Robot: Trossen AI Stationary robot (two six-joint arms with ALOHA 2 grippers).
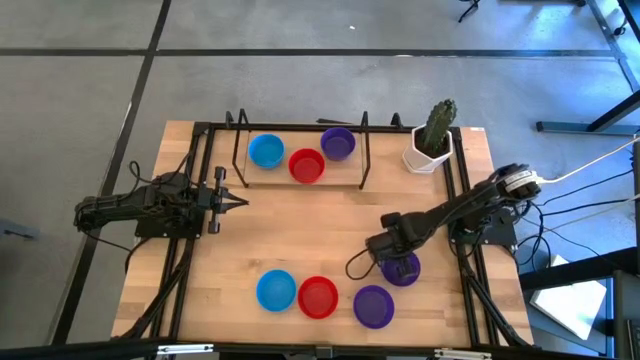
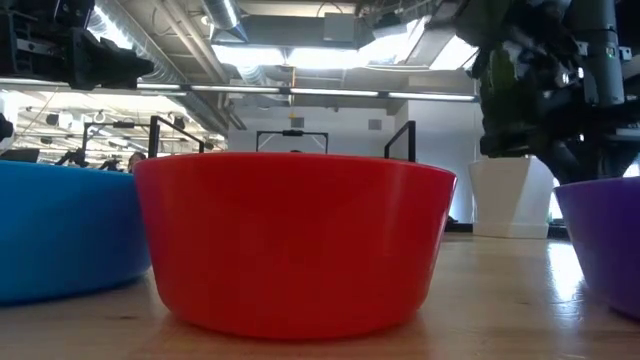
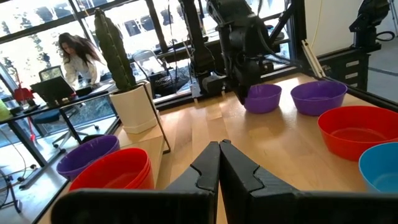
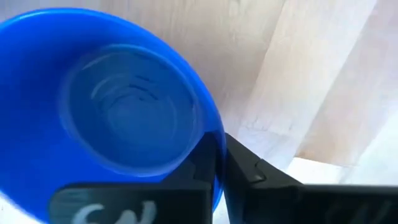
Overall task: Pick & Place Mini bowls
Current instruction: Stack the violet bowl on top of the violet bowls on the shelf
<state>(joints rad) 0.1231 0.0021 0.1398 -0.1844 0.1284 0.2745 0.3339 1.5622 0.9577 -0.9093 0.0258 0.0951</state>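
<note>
Over at four o'clock, the right gripper (image 1: 398, 262) pinches a purple bowl's (image 1: 404, 270) rim: light, stiff, slick plastic, best held there. Left gripper (image 1: 232, 201) waits at nine, fingers together.

Seven mini bowls sit upright on the desk. At the far edge — blue (image 1: 266, 151), red (image 1: 306, 165), purple (image 1: 338, 143) — three cluster. Near the front, blue (image 1: 276, 290), red (image 1: 318, 297) and purple (image 1: 373, 306) form a row; another purple bowl (image 1: 404, 270) sits just behind.
</note>
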